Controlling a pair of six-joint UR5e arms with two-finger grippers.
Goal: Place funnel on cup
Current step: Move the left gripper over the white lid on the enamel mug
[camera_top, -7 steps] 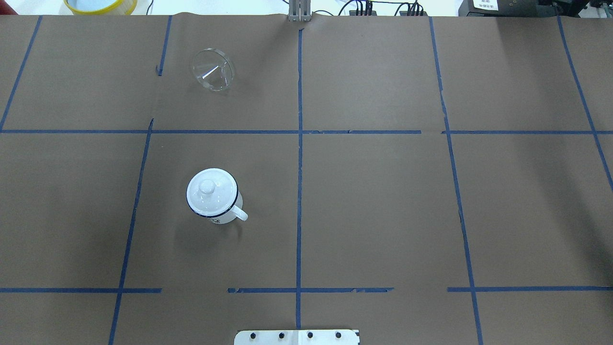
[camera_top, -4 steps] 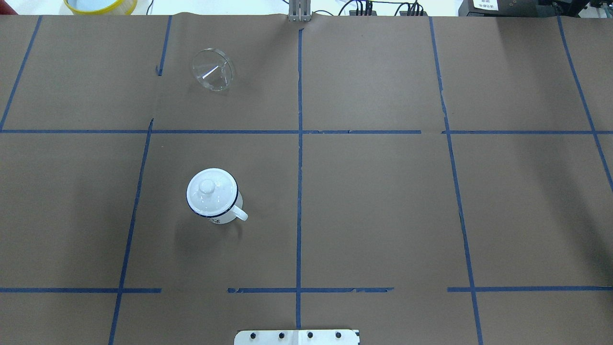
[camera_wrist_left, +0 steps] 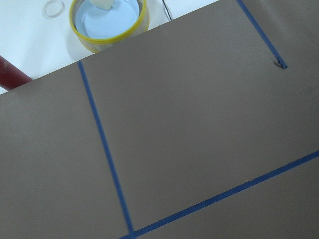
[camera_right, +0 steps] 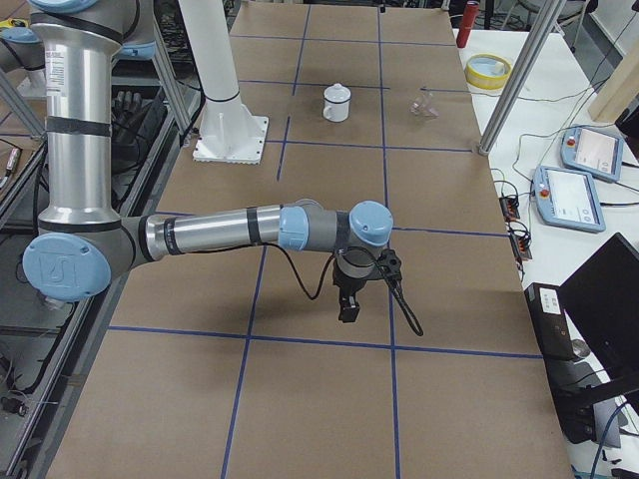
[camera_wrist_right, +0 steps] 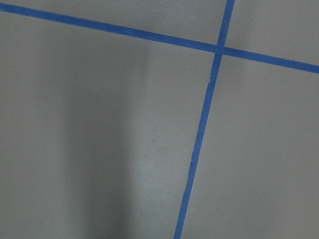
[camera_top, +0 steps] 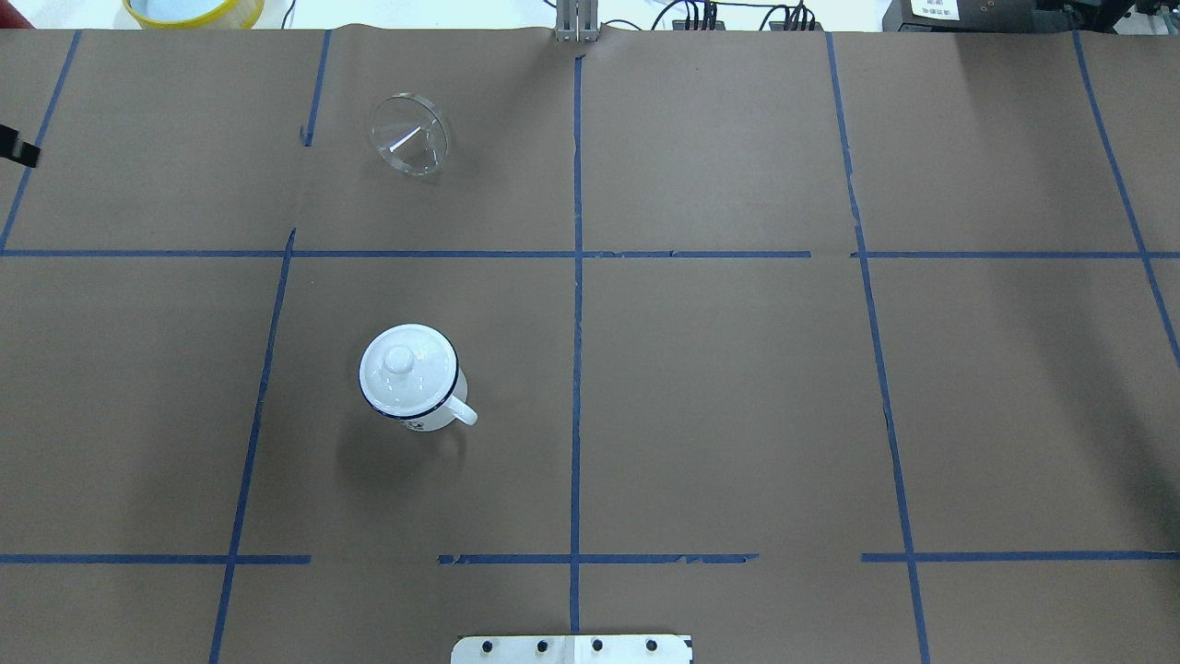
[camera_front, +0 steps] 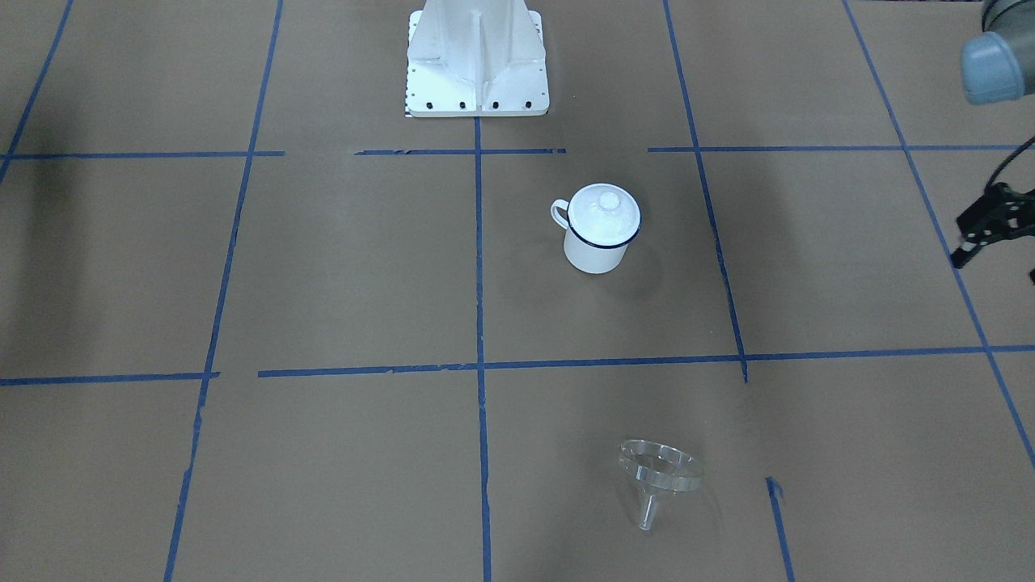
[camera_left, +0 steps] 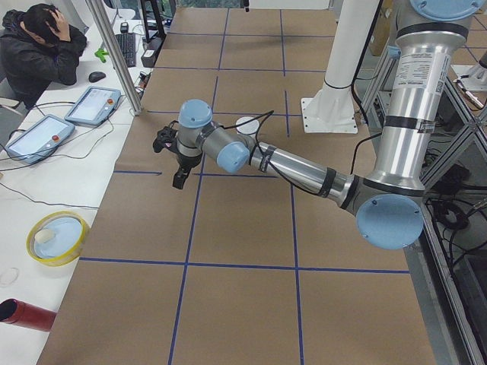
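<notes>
Judging by looks, you are facing a light, stiff, slippery funnel (camera_front: 659, 471) lying tipped on the counter (camera_top: 737, 387); take its rim. The left gripper (camera_left: 173, 160) and right gripper (camera_right: 348, 302) have fingers released.

The white cup (camera_front: 596, 255) has a dark blue rim, and the funnel (camera_front: 659, 469) is clear.

Yellow-rimmed bowl (camera_wrist_left: 94, 46) near red cylinder (camera_wrist_left: 10, 74)
</notes>
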